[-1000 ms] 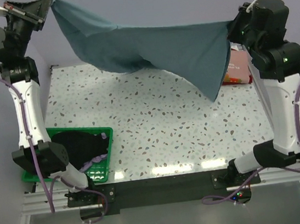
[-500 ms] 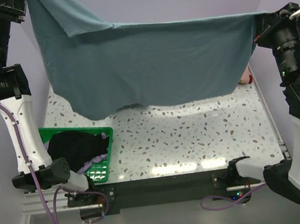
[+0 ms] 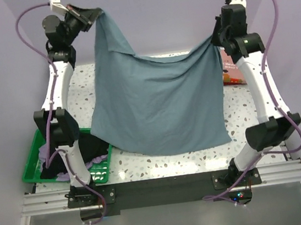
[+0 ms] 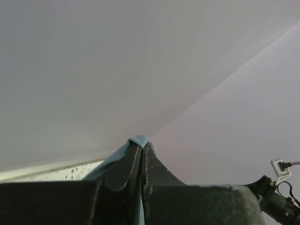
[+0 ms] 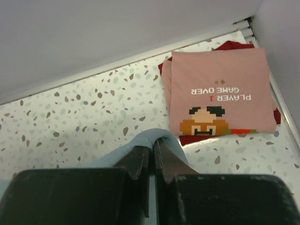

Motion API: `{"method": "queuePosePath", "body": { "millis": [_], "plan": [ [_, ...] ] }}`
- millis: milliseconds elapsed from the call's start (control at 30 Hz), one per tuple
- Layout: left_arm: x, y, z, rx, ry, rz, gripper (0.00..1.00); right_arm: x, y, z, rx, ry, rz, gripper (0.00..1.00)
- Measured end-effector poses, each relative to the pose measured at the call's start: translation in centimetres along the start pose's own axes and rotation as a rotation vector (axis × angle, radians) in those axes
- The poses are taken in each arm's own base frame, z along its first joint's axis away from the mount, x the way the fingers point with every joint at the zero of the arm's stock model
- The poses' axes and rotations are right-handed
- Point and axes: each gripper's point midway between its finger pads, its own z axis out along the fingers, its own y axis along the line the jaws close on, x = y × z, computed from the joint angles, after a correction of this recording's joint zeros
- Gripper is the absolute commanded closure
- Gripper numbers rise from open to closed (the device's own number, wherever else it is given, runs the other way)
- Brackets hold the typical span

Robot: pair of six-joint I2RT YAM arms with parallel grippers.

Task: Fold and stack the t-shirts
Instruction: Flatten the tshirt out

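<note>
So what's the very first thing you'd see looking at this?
The big grey-blue t-shirt hangs over the table like a banner, pinched by the left pincer and the right pincer. Next, the folded pink shirt with a pixel face lies on a dark red shirt at the table's far right corner.

Both arms stand raised, each long link rising steeply from a bent elbow low by its base. The left arm (image 3: pixel 59 96) ends in a wrist turned sideways. The left gripper (image 3: pixel 90 14) points across toward the other arm, jaws pressed together on a pinch of the grey-blue t-shirt (image 3: pixel 161 105). In the wrist view a tip of cloth shows just past its fingertips (image 4: pixel 127 163). The right arm (image 3: pixel 258 87) stands likewise, wrist folded downward. The right gripper (image 3: pixel 216 37) sits lower than the left one and points inward, jaws clamped on another edge of the shirt, with cloth bunched over its tips.
</note>
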Motion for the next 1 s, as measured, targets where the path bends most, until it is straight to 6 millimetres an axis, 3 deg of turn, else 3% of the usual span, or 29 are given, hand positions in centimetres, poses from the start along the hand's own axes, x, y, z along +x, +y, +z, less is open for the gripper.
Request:
{"method": "queuePosePath", "body": {
  "millis": [100,167,267,367,467,667,833,1000],
  "plan": [
    [2.9,4.6,0.7,-0.081,0.069,-0.063,1.00,1.8,-0.5,1.8,0.019,0.066,-0.006,1.00],
    [3.1,4.8,0.7,-0.087,0.075,-0.071,1.00,1.2,-0.5,1.2,0.016,0.067,0.002,1.00],
    [1.3,2.0,0.7,-0.028,0.037,-0.049,1.00,-2.1,0.0,-1.0,-0.020,-0.012,0.039,1.00],
    [-1.5,-3.0,-0.1,0.071,-0.029,-0.028,1.00,-4.8,-0.1,-4.3,-0.052,-0.092,0.069,1.00],
    [-4.2,-9.0,-1.9,0.185,-0.097,-0.001,1.00,-7.3,-0.7,-8.9,-0.083,-0.184,0.097,1.00],
    [-8.8,-22.6,-9.1,0.408,-0.243,0.119,1.00,-10.9,-3.2,-19.6,-0.144,-0.401,0.146,1.00],
    [-10.3,-31.7,-15.8,0.552,-0.327,0.230,1.00,-12.7,-5.5,-27.0,-0.165,-0.563,0.169,1.00],
    [-10.7,-37.9,-20.7,0.652,-0.379,0.319,1.00,-13.8,-7.3,-32.9,-0.184,-0.687,0.206,1.00]
  ]
}}
